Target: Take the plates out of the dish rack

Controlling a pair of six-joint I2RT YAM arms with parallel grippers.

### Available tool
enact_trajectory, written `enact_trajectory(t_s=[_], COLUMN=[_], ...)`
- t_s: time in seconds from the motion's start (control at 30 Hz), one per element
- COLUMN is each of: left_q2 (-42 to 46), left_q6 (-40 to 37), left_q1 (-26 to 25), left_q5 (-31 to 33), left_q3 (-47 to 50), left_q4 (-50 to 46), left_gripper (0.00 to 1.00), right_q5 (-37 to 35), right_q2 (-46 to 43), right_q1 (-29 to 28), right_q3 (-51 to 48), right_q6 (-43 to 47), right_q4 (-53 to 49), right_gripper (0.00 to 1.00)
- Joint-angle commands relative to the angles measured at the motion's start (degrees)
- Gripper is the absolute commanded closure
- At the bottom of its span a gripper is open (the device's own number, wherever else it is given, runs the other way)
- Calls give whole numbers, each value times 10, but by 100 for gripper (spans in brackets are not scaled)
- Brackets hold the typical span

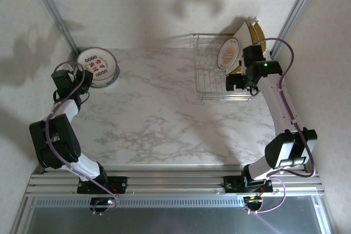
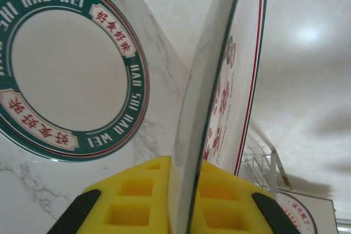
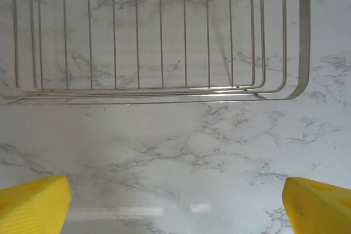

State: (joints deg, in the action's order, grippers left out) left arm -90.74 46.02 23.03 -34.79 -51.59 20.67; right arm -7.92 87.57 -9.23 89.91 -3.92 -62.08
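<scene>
At the table's far left, my left gripper (image 1: 85,75) is shut on the rim of a small round white plate (image 1: 97,67) with a red pattern. In the left wrist view that plate (image 2: 236,69) stands edge-on between the yellow pads (image 2: 131,195). A second round plate (image 2: 66,64) with a green lettered ring lies on the marble beside it. The dish rack (image 1: 219,75) stands at the far right, holding a round plate (image 1: 228,54), a whitish square plate (image 1: 244,32) and a yellow one (image 1: 258,30). My right gripper (image 1: 237,83) hangs open over the rack's near edge (image 3: 159,94), with nothing between its fingers (image 3: 33,206).
Metal frame posts (image 1: 52,9) rise at both back corners beside the white walls. The marble tabletop (image 1: 159,119) stretches between the plates on the left and the rack. An aluminium rail (image 1: 175,182) carrying both arm bases runs along the near edge.
</scene>
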Motion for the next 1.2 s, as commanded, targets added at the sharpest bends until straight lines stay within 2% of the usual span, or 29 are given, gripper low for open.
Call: enact_trajectory(t_s=[0.0, 0.53, 1.17], left_q2=[-21, -130, -213], left_q6=[17, 33, 54], left_q1=[4, 4, 3], left_q5=[10, 30, 48], left_q3=[2, -15, -97], left_q4=[61, 106, 78], left_gripper=[100, 100, 100], right_q5=[1, 26, 58], right_q2=[8, 38, 65], right_q1=[6, 10, 11], right_q3=[-2, 15, 32], right_q6=[11, 16, 17], right_q4=[-7, -2, 7], right_gripper=[1, 1, 1])
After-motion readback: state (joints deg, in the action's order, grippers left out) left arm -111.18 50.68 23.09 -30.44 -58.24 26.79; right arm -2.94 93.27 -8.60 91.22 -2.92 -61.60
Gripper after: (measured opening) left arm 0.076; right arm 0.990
